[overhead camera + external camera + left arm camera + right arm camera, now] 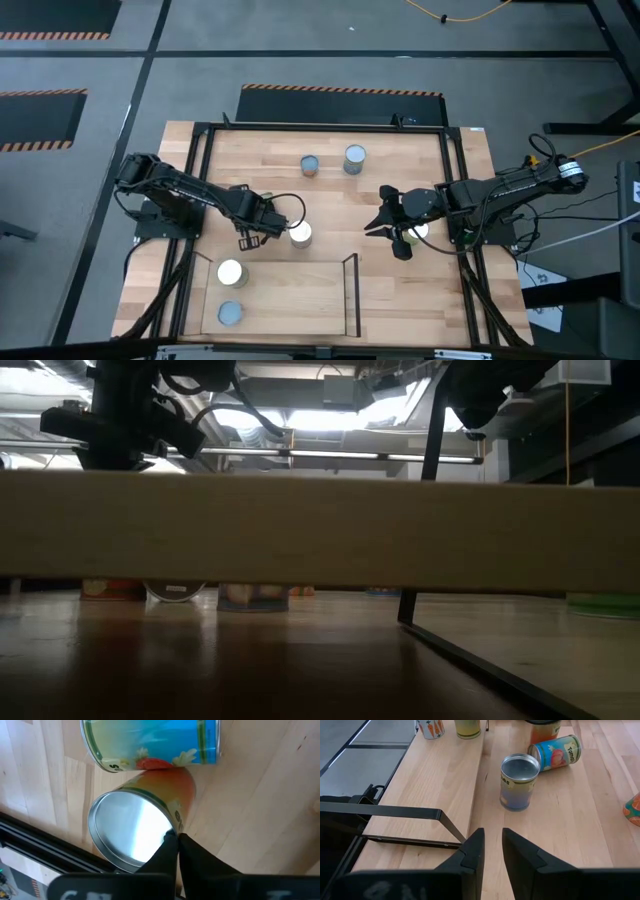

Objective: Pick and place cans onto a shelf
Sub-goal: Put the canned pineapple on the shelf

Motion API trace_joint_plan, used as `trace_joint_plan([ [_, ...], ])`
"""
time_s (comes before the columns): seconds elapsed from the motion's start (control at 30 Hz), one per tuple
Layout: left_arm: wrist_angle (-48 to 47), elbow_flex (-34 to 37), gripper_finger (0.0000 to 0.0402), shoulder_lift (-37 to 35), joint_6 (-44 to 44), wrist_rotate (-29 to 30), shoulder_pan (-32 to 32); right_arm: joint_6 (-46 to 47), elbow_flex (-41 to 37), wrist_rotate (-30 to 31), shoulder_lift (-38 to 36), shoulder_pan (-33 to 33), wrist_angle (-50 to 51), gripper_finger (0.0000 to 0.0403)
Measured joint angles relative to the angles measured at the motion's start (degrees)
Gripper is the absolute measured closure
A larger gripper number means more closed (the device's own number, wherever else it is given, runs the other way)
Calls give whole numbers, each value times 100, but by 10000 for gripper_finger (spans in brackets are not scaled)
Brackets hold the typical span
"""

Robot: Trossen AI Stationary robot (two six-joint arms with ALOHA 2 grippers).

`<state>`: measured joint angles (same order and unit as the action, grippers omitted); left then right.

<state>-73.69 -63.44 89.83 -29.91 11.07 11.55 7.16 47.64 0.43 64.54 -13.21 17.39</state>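
An orange-labelled can (172, 787) with a silver lid stands on the table, my left gripper (176, 840) shut at its top rim; the gripper body (256, 228) hides it from above. A blue can (155, 742) lies on its side against it. Another can (300, 234) stands upright just right of them. Two cans (231, 272) (230, 313) stand on the shelf (290, 290). My right gripper (492, 845) hangs open over the table's right part (383, 225), with nothing between its fingers. My left gripper comes steeply from above and pinches the orange can's top rim (173, 826) at the side nearest the gripper. One fingertip (169, 837) sits on the lid side and the other on the outer wall side. The can stands upright on the table.
Two more cans (309, 165) (354, 158) stand near the table's far edge. The shelf's black rails (400, 811) rise between my right gripper and the shelf board. In the low view the shelf's wooden edge (320, 530) fills the width, with cans (252, 597) showing beneath it.
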Motion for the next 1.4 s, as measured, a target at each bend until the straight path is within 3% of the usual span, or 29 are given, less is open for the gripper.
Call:
trace_joint_plan([
  [0.77, -39, -529, 401, 37, -271, -2, 355, 0, 0, 0, -1, 2, 0, 331],
  [1.4, -67, -2024, 401, 24, -457, -265, 712, 2, 0, 0, -1, -1, -1, 331],
])
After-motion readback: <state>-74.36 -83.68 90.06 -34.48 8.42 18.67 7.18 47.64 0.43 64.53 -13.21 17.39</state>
